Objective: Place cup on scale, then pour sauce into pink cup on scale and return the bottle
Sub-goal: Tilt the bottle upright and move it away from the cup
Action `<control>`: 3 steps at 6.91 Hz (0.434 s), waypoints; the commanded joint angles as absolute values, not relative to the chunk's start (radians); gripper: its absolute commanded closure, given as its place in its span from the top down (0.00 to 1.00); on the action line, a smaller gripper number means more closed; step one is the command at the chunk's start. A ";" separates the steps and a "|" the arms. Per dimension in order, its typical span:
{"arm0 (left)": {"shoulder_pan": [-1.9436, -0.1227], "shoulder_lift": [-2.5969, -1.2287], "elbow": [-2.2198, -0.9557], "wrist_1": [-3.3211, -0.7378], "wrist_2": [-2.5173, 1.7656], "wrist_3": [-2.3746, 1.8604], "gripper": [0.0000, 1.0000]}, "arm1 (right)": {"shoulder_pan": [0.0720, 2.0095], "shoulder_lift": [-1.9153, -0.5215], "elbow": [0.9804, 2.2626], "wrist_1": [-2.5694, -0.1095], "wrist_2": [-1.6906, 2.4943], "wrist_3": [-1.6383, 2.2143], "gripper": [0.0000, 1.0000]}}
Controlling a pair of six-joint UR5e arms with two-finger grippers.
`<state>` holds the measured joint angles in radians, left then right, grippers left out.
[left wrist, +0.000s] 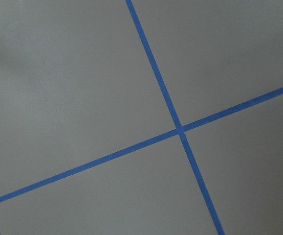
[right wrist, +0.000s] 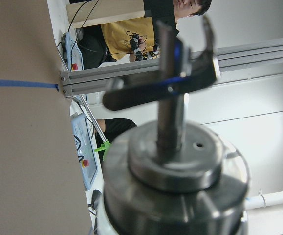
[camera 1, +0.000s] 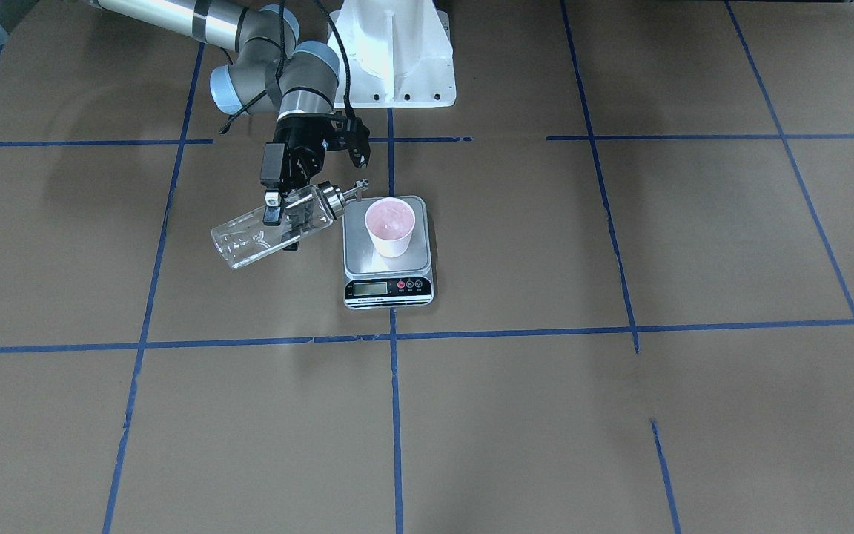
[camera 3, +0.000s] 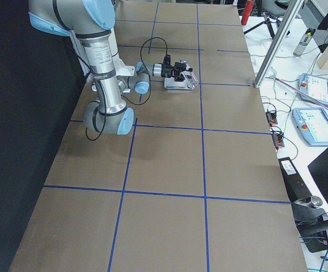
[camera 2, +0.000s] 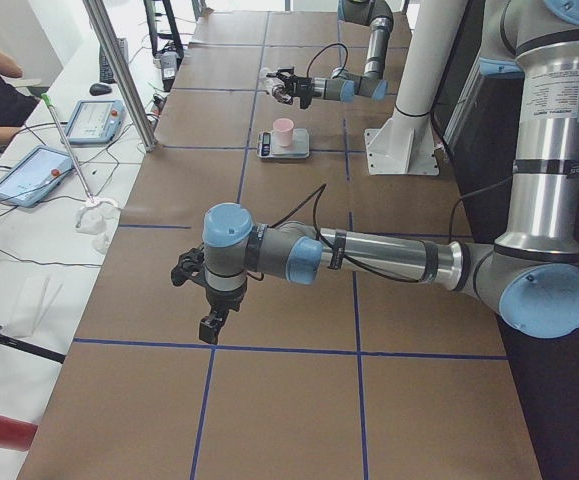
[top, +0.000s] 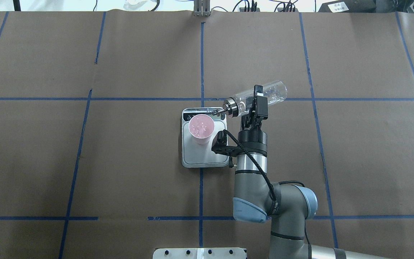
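The cup (camera 1: 390, 226) stands on the scale (camera 1: 356, 258); the right claw (camera 1: 282, 226), clenched on the tilted bottle (camera 1: 249, 241), appears mid-pour; the return is not yet done.

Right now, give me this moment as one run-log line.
stage: pour | right gripper: shut on bottle, tilted, spout toward cup | cup: upright on scale | left gripper: away, state unclear
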<state>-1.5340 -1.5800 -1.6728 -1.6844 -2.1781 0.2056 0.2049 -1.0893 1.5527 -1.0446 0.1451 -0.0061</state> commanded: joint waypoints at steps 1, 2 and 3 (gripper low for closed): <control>-1.534 -1.578 -1.677 -1.683 -2.181 0.206 1.00 | 0.199 -1.109 1.554 -0.949 0.208 0.200 0.00; -1.534 -1.580 -1.677 -1.683 -2.181 0.206 1.00 | 0.202 -1.120 1.554 -0.864 0.233 0.224 0.00; -1.535 -1.578 -1.684 -1.683 -2.181 0.206 1.00 | 0.206 -1.137 1.555 -0.800 0.241 0.289 0.00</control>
<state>-1.5344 -1.5793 -1.6785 -1.6828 -2.1810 0.2055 0.2026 -1.1189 1.5542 -0.8835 0.2224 0.2181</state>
